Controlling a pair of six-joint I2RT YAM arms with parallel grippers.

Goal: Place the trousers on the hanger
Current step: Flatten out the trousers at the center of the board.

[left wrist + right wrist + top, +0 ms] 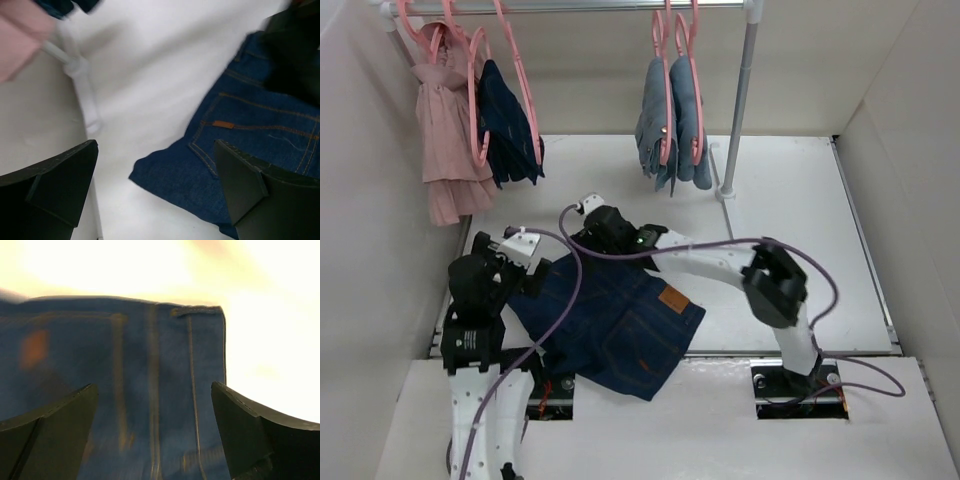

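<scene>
You are seeing the trousers (pixel 620 325) lying crumpled on the table (pixel 790 200) between the arms. Their tan patch (pixel 672 298) is showing, but any writing on it is too small to read. The left gripper (pixel 155 145) is hanging wide open beside the cloth edge, holding nothing. The right gripper (pixel 154 387) is standing wide open over blurred denim, gripping nothing. The hangers (pixel 527 95) are hanging on the rail (pixel 590 6), cut off at the top.

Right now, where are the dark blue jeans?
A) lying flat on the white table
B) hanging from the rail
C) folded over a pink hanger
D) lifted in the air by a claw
A: the trousers lie spread on the white table between the two arms, not up on the rail.
</scene>
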